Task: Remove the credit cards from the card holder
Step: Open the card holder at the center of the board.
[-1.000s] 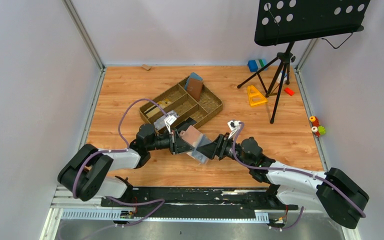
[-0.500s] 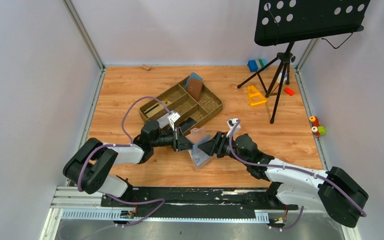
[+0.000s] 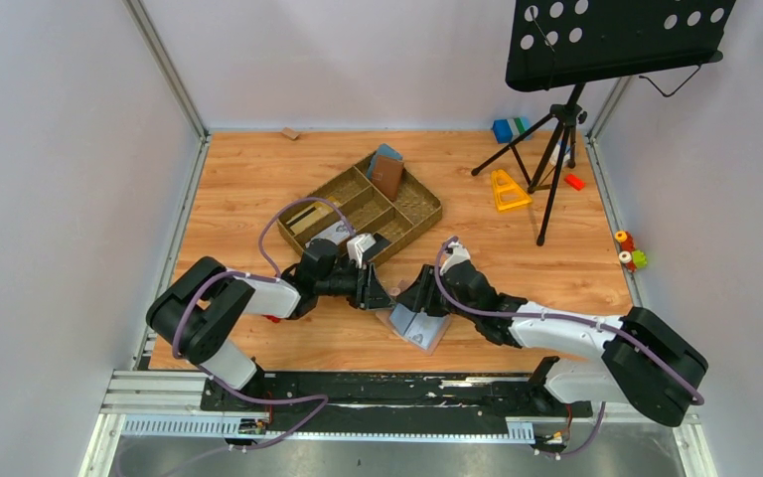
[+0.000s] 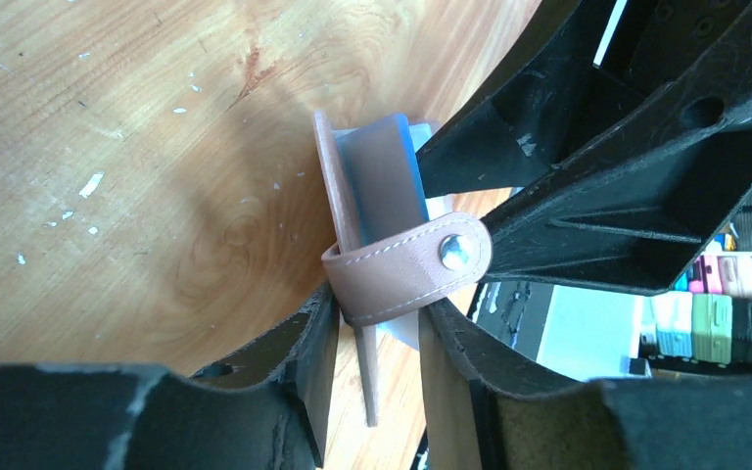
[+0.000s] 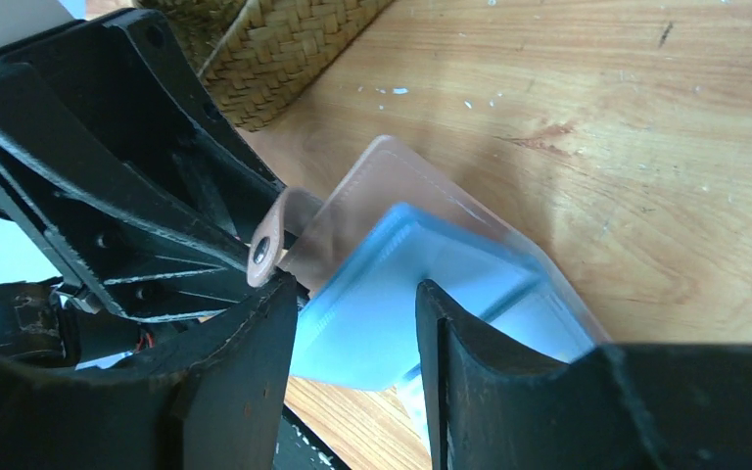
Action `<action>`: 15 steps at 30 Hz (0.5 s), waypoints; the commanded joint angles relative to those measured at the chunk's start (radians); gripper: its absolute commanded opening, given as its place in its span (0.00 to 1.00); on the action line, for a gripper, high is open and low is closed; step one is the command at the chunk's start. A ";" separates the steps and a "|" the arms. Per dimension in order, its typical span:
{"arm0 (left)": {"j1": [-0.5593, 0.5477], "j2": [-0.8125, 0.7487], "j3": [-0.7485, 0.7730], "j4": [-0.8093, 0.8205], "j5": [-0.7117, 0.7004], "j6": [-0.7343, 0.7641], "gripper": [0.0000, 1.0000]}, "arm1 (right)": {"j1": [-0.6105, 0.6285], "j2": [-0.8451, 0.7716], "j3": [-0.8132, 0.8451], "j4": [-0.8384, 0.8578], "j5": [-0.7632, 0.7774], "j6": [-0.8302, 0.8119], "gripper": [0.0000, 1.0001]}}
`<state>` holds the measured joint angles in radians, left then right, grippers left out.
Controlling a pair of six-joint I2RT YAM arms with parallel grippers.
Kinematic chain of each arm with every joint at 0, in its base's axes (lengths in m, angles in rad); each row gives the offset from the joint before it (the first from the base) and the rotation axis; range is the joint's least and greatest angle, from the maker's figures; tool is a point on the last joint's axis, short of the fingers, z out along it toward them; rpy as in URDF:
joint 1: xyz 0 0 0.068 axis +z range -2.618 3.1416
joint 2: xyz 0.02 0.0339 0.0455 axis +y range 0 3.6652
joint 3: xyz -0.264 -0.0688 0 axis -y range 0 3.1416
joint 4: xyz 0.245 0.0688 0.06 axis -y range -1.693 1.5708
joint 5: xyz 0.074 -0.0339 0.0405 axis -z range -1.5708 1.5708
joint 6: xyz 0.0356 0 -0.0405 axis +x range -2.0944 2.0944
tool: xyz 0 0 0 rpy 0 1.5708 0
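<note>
Nothing written could be read in any view: no text, label, brand mark, number or sign. The card holder point(image 4: 377, 186) showed only plain tan leather with stitching, and the metal snap on its tab was blank.

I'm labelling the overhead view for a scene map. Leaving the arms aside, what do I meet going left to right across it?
The small tan block at the far edge → card holder → yellow triangular frame → red block → colourful toys by the wall.
</note>
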<state>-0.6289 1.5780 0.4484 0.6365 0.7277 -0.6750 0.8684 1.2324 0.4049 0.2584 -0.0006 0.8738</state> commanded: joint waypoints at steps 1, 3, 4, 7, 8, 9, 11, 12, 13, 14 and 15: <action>-0.005 -0.046 0.031 -0.055 -0.030 0.071 0.44 | 0.004 -0.001 0.048 -0.039 0.039 0.011 0.47; -0.005 -0.042 0.034 -0.063 -0.030 0.075 0.45 | 0.004 -0.010 0.045 -0.042 0.043 0.012 0.46; -0.005 -0.035 0.036 -0.063 -0.025 0.074 0.45 | 0.004 -0.014 0.041 -0.044 0.045 0.014 0.46; -0.005 -0.012 0.039 -0.036 -0.005 0.060 0.45 | 0.004 -0.028 0.038 -0.065 0.048 0.025 0.45; -0.005 -0.006 0.039 -0.025 0.001 0.052 0.45 | 0.004 -0.034 0.033 -0.070 0.051 0.032 0.45; -0.005 -0.002 0.038 -0.014 0.008 0.046 0.45 | 0.004 -0.043 0.025 -0.069 0.051 0.037 0.44; -0.005 0.003 0.034 0.015 0.027 0.030 0.46 | 0.004 -0.065 0.001 -0.069 0.058 0.050 0.42; -0.005 0.003 0.029 0.037 0.038 0.017 0.48 | 0.005 -0.075 -0.009 -0.070 0.065 0.056 0.41; -0.005 0.002 0.023 0.066 0.048 0.005 0.49 | 0.004 -0.085 -0.017 -0.072 0.071 0.060 0.40; -0.005 0.001 0.017 0.097 0.062 -0.008 0.51 | 0.004 -0.094 -0.024 -0.074 0.073 0.062 0.40; -0.006 0.001 0.010 0.128 0.078 -0.022 0.52 | 0.004 -0.101 -0.027 -0.076 0.075 0.062 0.40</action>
<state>-0.6289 1.5768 0.4538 0.6193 0.7403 -0.6544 0.8684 1.1728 0.3973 0.1837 0.0410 0.9096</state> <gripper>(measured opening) 0.498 0.400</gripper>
